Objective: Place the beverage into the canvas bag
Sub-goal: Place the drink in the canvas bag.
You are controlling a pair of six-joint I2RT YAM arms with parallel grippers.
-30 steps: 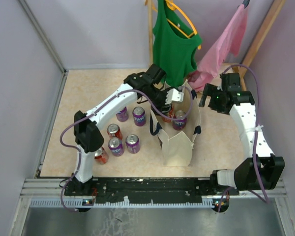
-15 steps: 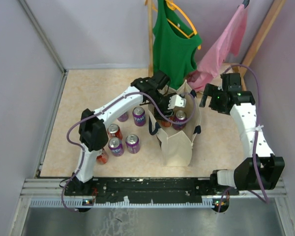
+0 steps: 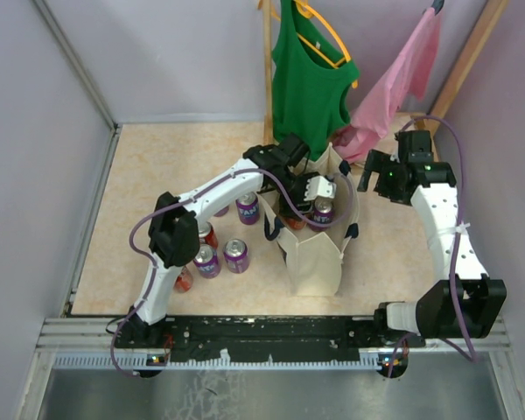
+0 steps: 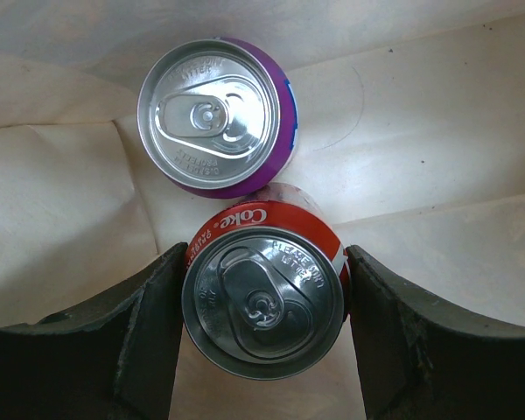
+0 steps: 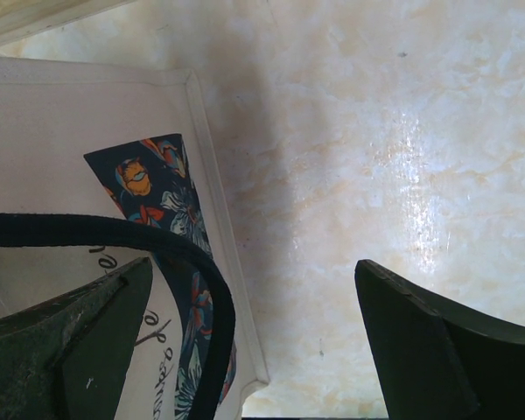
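The beverage, a red Coke can (image 4: 262,302), stands upright between my left gripper's (image 4: 267,255) dark fingers, which are shut on its sides. It hangs inside the canvas bag (image 3: 319,258), whose cream lining (image 4: 420,131) fills the left wrist view. A purple can (image 4: 217,114) stands in the bag just beyond it. From above, my left gripper (image 3: 318,188) reaches into the bag's open mouth. My right gripper (image 3: 372,171) is open at the bag's right rim. In the right wrist view the navy strap handle (image 5: 114,229) crosses in front of its left finger, and bare table lies between its jaws (image 5: 254,262).
Several loose cans stand left of the bag, purple ones (image 3: 247,207) (image 3: 236,255) and red ones (image 3: 204,233). A green tank top (image 3: 306,79) and a pink garment (image 3: 394,83) hang on a wooden rack just behind the bag. Grey walls close both sides.
My left gripper has moved down with the Coke can, deeper into the bag's mouth. The right arm has barely moved.
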